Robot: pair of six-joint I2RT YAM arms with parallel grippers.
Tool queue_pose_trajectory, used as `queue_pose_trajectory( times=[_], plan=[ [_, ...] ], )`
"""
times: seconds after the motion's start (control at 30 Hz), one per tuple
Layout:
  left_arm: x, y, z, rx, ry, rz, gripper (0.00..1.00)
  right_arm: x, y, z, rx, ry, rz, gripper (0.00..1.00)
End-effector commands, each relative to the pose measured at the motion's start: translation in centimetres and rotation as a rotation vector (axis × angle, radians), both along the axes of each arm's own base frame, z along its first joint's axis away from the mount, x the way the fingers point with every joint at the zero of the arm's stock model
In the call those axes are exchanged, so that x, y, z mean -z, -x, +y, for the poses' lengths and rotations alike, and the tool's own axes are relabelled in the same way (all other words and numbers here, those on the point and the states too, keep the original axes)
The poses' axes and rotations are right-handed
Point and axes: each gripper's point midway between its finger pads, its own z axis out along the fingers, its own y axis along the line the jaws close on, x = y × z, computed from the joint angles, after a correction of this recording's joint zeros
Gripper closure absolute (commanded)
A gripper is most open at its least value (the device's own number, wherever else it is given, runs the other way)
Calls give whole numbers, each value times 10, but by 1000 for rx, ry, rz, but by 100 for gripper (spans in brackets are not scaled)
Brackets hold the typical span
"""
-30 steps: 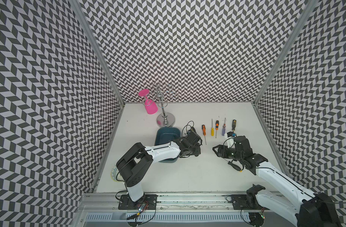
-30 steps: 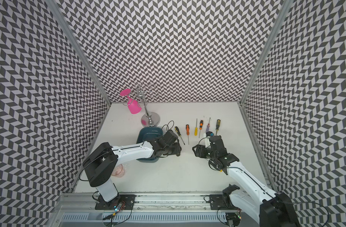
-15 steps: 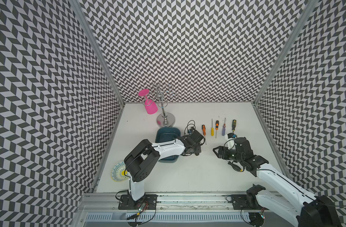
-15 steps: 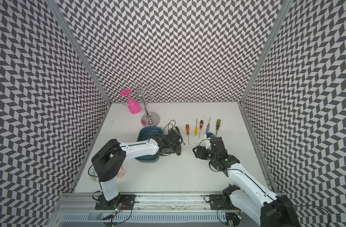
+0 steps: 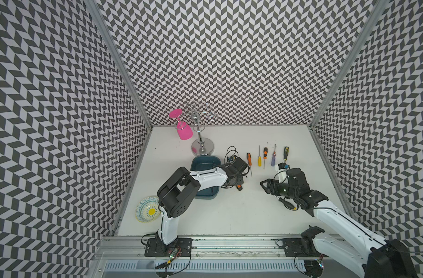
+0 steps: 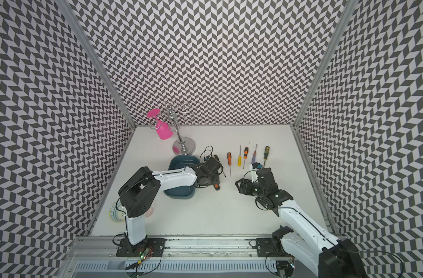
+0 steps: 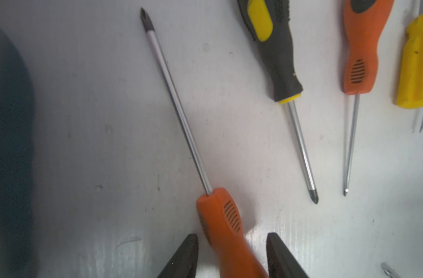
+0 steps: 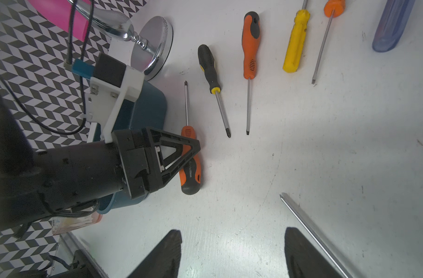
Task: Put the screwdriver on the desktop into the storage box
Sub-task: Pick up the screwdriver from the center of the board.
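Observation:
An orange-and-black-handled screwdriver (image 7: 220, 216) lies on the white desktop (image 5: 229, 211), right beside the dark teal storage box (image 5: 201, 166). It also shows in both top views (image 5: 239, 187) (image 6: 216, 186) and in the right wrist view (image 8: 190, 168). My left gripper (image 7: 231, 243) reaches over the box and stands open astride the handle, with a gap on each side. My right gripper (image 5: 263, 186) hovers open and empty further right (image 8: 232, 238). The box (image 6: 181, 162) is partly hidden under the left arm.
Several more screwdrivers lie in a row behind the grippers (image 5: 259, 160). Another, with a black handle (image 5: 287, 204), lies under the right arm. A chrome rack (image 5: 201, 144) holding a pink goblet (image 5: 184, 131) stands behind the box. A patterned plate (image 5: 148, 211) sits front left.
The left arm's elbow has swung to the right and uncovered the patterned plate. Its gripper has stayed over the screwdriver beside the box. The right arm has not moved.

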Motion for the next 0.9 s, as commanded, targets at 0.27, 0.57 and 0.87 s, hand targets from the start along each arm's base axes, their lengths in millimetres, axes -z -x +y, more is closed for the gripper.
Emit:
queue_pose_trajectory(
  times=[0.27,0.57,0.87],
  plan=[
    [18,-7,9,5,-91,22,57,-4,-5,5,-5,-20,-28,29],
    [21,-2,12,19,-111,23,67,-2,-6,6,-3,-22,-24,29],
    [5,1,11,53,-120,-22,83,-2,-7,7,-2,-31,-20,29]
  ],
)
